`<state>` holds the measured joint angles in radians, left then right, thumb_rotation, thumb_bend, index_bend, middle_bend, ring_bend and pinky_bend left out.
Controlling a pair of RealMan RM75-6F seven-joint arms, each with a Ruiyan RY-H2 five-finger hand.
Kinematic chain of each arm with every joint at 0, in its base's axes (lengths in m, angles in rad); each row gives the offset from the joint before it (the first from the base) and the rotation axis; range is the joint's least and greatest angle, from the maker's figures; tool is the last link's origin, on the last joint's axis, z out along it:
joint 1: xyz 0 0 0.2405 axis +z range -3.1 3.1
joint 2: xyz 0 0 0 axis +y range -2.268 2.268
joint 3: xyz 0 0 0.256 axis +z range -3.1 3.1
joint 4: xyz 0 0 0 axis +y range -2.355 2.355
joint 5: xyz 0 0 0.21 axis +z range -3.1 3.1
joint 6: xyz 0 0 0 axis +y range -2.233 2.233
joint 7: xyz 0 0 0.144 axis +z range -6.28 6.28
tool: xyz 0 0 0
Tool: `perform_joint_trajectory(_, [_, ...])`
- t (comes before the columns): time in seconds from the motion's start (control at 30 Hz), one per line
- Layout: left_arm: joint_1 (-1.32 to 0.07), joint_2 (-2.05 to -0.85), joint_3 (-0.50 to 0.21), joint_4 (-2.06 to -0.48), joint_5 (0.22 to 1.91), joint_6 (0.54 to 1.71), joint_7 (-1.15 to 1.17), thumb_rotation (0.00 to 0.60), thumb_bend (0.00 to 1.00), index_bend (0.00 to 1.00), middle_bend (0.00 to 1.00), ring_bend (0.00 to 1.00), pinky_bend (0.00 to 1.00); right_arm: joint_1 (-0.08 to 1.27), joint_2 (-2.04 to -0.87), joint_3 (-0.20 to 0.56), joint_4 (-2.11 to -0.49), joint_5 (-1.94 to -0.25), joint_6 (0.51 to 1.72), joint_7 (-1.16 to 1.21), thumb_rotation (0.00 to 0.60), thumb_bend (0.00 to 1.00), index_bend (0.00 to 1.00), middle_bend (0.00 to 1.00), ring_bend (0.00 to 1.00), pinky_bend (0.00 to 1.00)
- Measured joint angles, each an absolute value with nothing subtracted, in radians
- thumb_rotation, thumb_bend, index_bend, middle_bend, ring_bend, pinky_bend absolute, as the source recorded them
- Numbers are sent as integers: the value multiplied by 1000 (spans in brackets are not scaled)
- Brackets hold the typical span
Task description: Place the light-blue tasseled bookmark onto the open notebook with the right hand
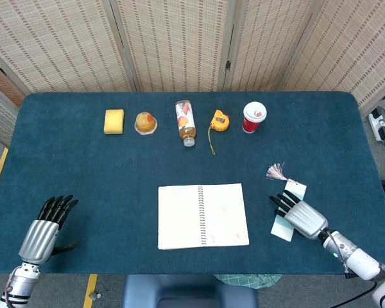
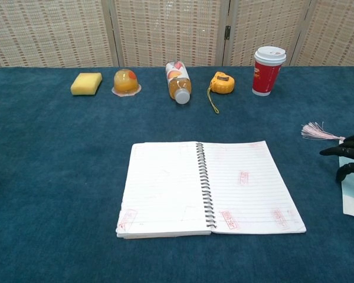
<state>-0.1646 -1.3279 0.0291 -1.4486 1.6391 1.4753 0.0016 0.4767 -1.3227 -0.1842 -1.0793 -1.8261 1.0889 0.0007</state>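
A: Bookmark (image 1: 286, 217) position?

B: Directly under the right hand (image 1: 299, 215). Fingers lie flat and slightly apart on top of the card, nothing visibly pinched. Long axis runs crosswise under the fingers, tassel (image 1: 276, 171) beyond them, away from the robot.

A: And the notebook (image 1: 203, 215)?

B: Off the hand's thumb side, lying open, near but not touching the card. My read: the coming move is a sideways carry or slide toward it.

A: Left hand (image 1: 46, 229)?

B: Well apart, far side of the notebook, hovering empty, fingers straight and close together. Right is clearly nearer.

A: View differences?

B: Head view shows the whole card and hand. Chest view cuts off at the frame edge: only dark fingertips (image 2: 348, 153), a card corner, and the tassel.
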Motion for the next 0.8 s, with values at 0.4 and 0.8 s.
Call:
perform_joint_trajectory(0.4, [-165,-1326,28,-1449,1637,1475,-2,600,136,141,106,33,47,481,-1335,-190,-1075,-1820,1093,-11,600,290,347,0,0,0])
perform_joint_trajectory(0.8, [-163,-1323,30,-1454,1644,1482,-2,600,136,141,106,32,47,468,-1341,-188,-1062,-1812,1134,-18,600,290,428,0,0,0])
